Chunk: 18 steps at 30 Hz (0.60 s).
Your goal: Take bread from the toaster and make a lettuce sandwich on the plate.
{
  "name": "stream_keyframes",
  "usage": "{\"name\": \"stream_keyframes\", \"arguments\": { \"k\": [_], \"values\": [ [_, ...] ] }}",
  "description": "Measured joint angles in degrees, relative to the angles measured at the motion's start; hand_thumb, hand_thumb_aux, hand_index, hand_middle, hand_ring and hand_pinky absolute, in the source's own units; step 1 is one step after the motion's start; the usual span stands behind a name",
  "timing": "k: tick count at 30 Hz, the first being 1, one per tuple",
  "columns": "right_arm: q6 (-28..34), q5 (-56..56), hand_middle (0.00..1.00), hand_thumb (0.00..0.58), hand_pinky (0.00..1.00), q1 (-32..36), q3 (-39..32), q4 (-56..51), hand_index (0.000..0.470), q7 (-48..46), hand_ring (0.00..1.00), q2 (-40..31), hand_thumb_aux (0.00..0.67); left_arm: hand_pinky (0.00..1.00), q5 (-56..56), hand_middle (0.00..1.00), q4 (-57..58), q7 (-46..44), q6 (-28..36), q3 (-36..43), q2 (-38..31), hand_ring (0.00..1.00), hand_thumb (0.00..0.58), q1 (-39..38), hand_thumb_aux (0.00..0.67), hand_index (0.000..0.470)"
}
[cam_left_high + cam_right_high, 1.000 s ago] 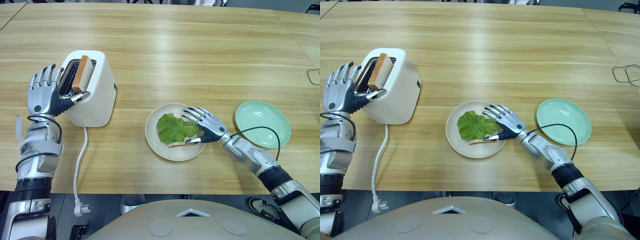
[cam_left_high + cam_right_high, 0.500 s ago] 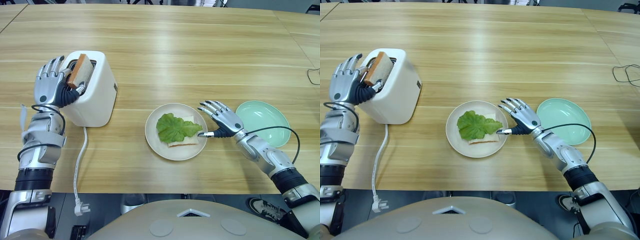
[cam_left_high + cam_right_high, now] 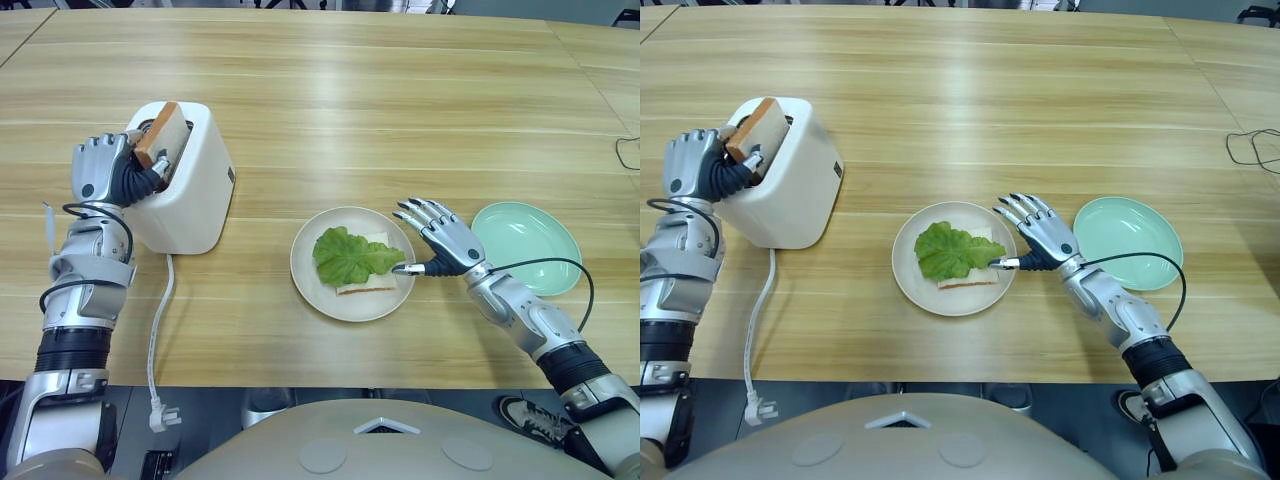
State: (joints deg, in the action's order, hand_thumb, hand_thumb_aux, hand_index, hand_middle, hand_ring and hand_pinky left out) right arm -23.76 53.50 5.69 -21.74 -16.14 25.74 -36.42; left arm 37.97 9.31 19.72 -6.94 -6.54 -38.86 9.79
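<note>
At the table's 9 o'clock side, my left hand (image 3: 105,172) is closed on the bread slice (image 3: 163,128), which stands tilted in the white toaster (image 3: 195,190). A dark mark on the toaster's side is too small to read. Centre: the plate (image 3: 320,295) carries a second slice (image 3: 372,240) under a lettuce leaf (image 3: 350,255). My right hand (image 3: 445,240), fingers spread and holding nothing, sits at the plate's 3 o'clock.

Bright, even light from above; wooden table (image 3: 400,110) carries a broad pale sheen across its far half, no harsh glare; shadows soft and short: a faint one under the toaster (image 3: 200,190) along its near side, a thin one under the plate (image 3: 305,285) rim; bread (image 3: 165,132) lit evenly on its face; green dish (image 3: 525,245) shows a mild highlight inside; toaster top bright.
</note>
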Motion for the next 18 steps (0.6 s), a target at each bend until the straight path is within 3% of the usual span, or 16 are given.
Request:
{"name": "stream_keyframes", "arguments": {
  "k": [2, 6, 10, 18],
  "values": [
    [0.1, 0.1, 0.0, 0.0, 0.0, 0.2, 0.0, 0.1, 0.0, 0.9, 0.0, 0.5, 0.0, 1.0, -1.2, 1.0, -0.4, 5.1, -2.6, -2.4, 1.3, 1.0, 0.58, 1.6, 0.67, 0.46],
    [0.8, 0.1, 0.0, 0.0, 0.0, 0.2, 0.8, 0.3, 0.0, 2.8, 0.0, 0.5, 0.0, 1.0, -8.2, 1.0, -5.1, 12.3, -13.6, -7.8, 4.5, 1.0, 0.58, 3.0, 0.67, 0.46],
    [0.6, -0.1, 0.0, 0.0, 0.0, -0.4, 2.9, 2.1, 0.0, 5.0, 0.0, -0.1, 0.0, 1.0, -21.5, 1.0, -9.1, 3.1, -23.0, -2.8, 9.3, 1.0, 0.58, 3.7, 0.67, 0.46],
    [-3.2, -0.8, 0.0, 0.0, 0.0, -4.9, 7.1, 11.9, 0.0, 9.5, 0.0, -1.2, 0.0, 1.0, -36.3, 1.0, -3.9, -23.5, -20.0, 14.7, 20.0, 1.0, 0.58, 4.8, 0.67, 0.46]
  ]
}}
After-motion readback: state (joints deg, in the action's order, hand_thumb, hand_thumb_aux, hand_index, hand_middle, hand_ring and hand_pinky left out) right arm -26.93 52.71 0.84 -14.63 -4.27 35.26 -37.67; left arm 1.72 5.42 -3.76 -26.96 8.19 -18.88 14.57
